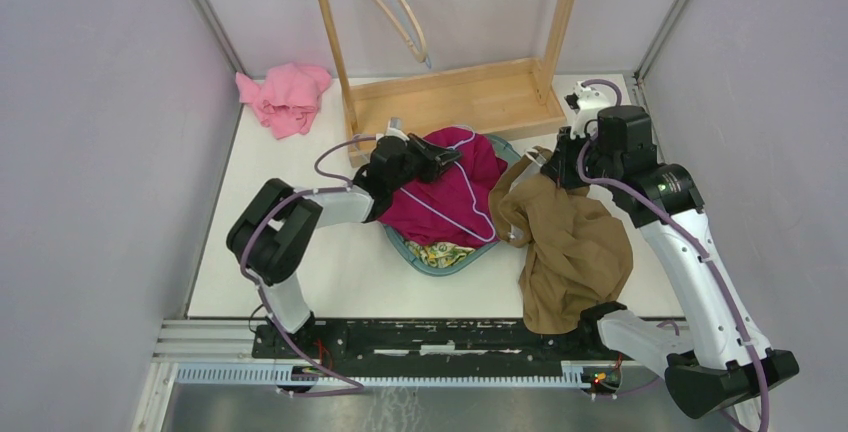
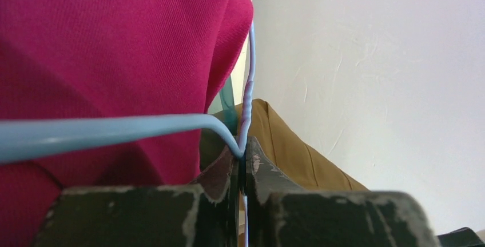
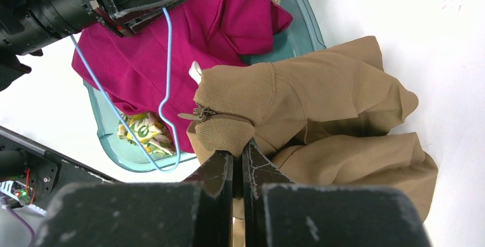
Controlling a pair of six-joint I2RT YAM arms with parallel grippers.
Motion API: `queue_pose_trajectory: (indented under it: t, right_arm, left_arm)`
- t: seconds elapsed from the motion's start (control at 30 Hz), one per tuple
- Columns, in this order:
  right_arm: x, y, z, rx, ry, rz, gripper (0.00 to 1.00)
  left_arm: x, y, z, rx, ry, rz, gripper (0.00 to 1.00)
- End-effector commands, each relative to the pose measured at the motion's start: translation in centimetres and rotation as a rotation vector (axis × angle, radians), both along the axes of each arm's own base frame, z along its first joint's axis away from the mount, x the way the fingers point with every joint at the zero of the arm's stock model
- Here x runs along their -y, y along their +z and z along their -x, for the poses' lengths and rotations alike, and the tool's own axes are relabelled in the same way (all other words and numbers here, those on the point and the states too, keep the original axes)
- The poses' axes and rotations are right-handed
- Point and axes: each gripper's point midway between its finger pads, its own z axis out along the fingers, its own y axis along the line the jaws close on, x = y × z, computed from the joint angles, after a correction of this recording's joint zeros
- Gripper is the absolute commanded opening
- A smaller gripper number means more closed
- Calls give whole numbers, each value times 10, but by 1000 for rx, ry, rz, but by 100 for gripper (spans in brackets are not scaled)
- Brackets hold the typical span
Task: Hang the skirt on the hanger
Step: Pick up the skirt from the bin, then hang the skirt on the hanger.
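Left tool [image 2: 243, 156] pinches the hanger [image 2: 103, 130] at its neck and right tool [image 3: 239, 156] clamps the skirt [image 3: 320, 92] near its zip [image 3: 200, 112], seemingly to bring the two together

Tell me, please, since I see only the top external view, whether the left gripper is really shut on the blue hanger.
Observer: Yes; the left wrist shows the left gripper shut on the blue hanger where a shoulder wire meets its twisted neck.
Operator: Thanks; where does the right gripper hold the tan skirt?
Observer: The right gripper is shut on a fold of the tan skirt near its zipper pull.
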Motion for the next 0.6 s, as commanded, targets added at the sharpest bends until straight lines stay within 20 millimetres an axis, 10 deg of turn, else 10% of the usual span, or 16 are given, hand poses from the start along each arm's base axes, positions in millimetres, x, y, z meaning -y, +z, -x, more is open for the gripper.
queue_pose_trajectory:
  t: [0.0, 0.57]
  right_arm:
    - [-4, 14, 0, 35, 6, -41, 1]
    - [-58, 51, 30, -47, 240, -309, 1]
  left_arm:
    - [-18, 56, -2, 132, 34, 42, 6]
    - [-104, 153, -13, 394, 424, 17, 3]
